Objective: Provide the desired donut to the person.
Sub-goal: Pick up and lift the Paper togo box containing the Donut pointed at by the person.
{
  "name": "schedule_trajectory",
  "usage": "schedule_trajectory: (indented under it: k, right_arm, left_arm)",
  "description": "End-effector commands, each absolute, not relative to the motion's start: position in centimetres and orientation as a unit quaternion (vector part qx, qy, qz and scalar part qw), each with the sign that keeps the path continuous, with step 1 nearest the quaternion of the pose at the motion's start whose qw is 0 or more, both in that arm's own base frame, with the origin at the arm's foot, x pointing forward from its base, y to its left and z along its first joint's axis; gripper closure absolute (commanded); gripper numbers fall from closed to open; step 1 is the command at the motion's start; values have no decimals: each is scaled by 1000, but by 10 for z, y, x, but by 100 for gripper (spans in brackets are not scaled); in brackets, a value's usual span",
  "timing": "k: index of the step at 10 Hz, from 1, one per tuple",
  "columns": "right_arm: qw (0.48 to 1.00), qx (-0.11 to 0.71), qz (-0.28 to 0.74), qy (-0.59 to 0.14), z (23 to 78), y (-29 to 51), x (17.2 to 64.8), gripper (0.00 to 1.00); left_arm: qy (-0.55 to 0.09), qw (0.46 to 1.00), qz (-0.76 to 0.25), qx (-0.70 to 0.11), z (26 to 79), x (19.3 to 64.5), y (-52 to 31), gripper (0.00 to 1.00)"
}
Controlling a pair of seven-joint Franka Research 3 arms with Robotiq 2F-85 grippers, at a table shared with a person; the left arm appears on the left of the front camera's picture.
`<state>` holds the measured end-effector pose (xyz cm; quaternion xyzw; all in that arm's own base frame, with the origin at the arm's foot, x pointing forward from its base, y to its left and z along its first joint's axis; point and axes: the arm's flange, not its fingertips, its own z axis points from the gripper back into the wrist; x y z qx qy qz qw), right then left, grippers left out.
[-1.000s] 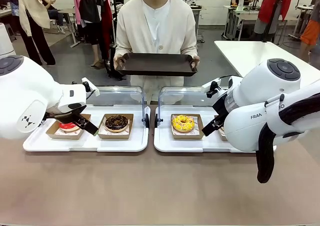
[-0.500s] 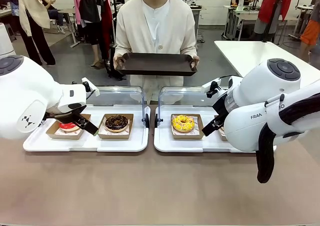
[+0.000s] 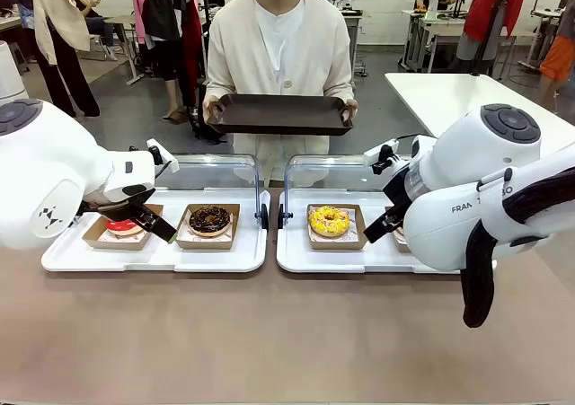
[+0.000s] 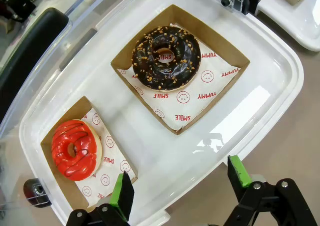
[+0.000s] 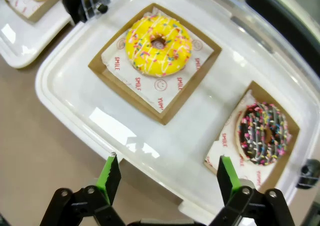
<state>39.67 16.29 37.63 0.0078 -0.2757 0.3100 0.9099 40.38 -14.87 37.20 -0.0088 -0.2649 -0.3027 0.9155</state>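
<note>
Left gripper (image 4: 181, 182): hung open and empty over its white tray's (image 4: 280, 70) near edge.
Right gripper (image 5: 167, 170): open, empty too.
Donuts (image 4: 166, 60): four, in boxes (image 4: 227, 68); wanted one unclear.
Person (image 3: 279, 46): far side, held a dark tray (image 3: 279, 115).
Tip: pinch a box rim, not icing.

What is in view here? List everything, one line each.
table: one, beige-brown, between robot and person
white trays: two, white, side by side on the table
clear lids: two, transparent, raised behind the trays
cardboard boxes: four, brown, two per tray
red donut: one, red, left tray, outer box
chocolate donut with nut bits: one, dark brown, left tray, inner box
yellow donut: one, yellow with sprinkles, right tray, inner box
chocolate donut with coloured sprinkles: one, dark brown, right tray, outer box
dark tray: one, dark brown, empty, held in both hands by the person
person: one, cream cardigan, far side
left fingers: two, black with green pads, open over the left tray
right fingers: two, same colours, open over the right tray
</note>
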Motion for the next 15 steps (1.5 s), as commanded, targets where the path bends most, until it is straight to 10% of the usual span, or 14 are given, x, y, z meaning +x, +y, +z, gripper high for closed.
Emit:
schedule_trajectory:
  k: [1, 8, 15]
  right_arm:
    - [925, -12, 274, -262, 409, 167, 395, 0]
    - [933, -60, 276, -224, 568, 188, 369, 0]
    - [930, -34, 283, -233, 564, 182, 371, 0]
  left_arm:
    - [-241, 919, -312, -4, 391, 407, -149, 0]
    - [-240, 919, -313, 13, 574, 404, -142, 0]
    - [-237, 919, -316, 0, 570, 408, -145, 0]
